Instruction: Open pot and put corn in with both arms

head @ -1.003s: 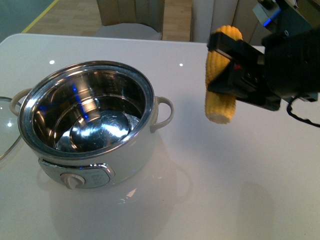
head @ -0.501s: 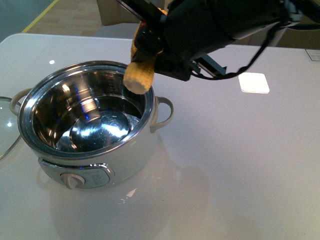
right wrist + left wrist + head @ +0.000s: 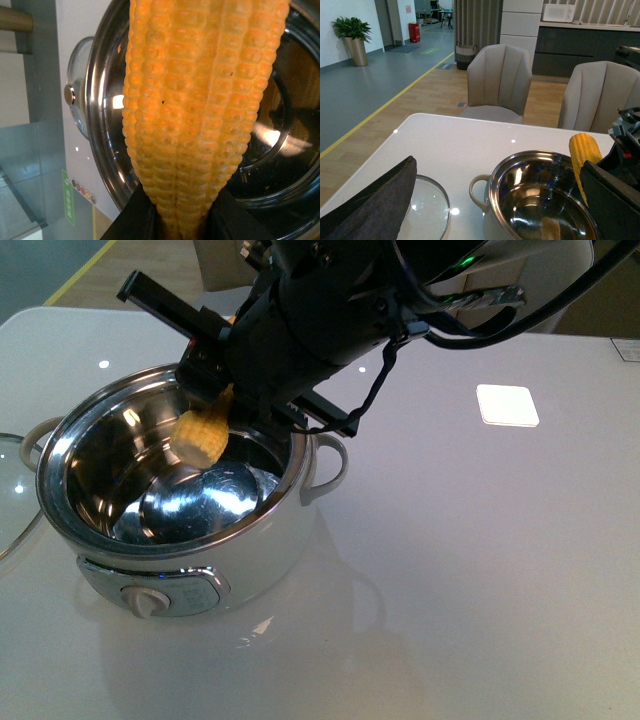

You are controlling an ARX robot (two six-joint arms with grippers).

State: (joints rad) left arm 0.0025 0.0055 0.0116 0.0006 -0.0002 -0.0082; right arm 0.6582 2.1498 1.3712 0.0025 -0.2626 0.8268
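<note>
The white pot (image 3: pixel 272 548) stands open at the left of the table, its steel bowl empty. My right gripper (image 3: pixel 225 400) is shut on the yellow corn (image 3: pixel 203 435) and holds it tilted over the bowl, its lower end below the rim near the far wall. In the right wrist view the corn (image 3: pixel 195 115) fills the frame above the pot (image 3: pixel 104 125), clamped between the jaws of the right gripper (image 3: pixel 182 220). My left gripper (image 3: pixel 498 165) is open and empty, near the pot (image 3: pixel 492 186). The corn (image 3: pixel 584 155) shows at that pot's far rim.
The glass lid (image 3: pixel 12 502) lies flat on the table left of the pot; it also shows in the left wrist view (image 3: pixel 427 210) and the right wrist view (image 3: pixel 77 95). A white square (image 3: pixel 507 405) is on the table at the right. Chairs (image 3: pixel 500 80) stand beyond the far edge.
My right arm has swung left with the corn, from right of the pot to over it, and lowered the cob's end into the bowl.
</note>
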